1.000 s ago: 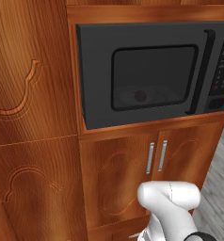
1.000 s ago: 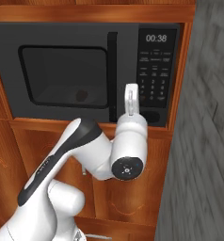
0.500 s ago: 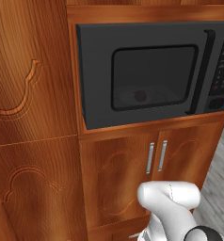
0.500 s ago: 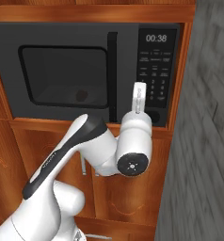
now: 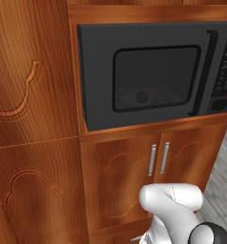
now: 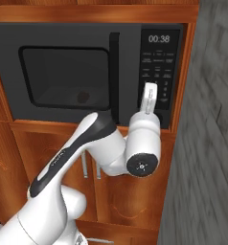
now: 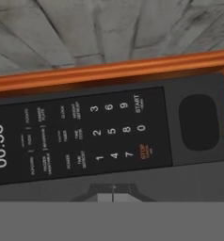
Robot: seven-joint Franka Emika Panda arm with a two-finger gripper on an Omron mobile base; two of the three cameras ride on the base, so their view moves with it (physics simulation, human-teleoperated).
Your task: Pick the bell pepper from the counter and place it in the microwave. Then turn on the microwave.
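Wooden cabinetry frames the closed microwave (image 6: 87,72), probably holding the bell pepper (image 5: 142,97); the claw (image 6: 149,95), shut and empty, must press START (image 7: 137,104).

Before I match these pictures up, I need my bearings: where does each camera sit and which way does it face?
Left base view: behind the arm on its left, facing the shut microwave and cabinet doors; white arm at lower right.
Right base view: behind on the right, facing the keypad; arm rises from lower left, shut gripper at the keypad.
Hand view: rolled sideways, close on the keypad.
Both base views share the pepper behind the window.
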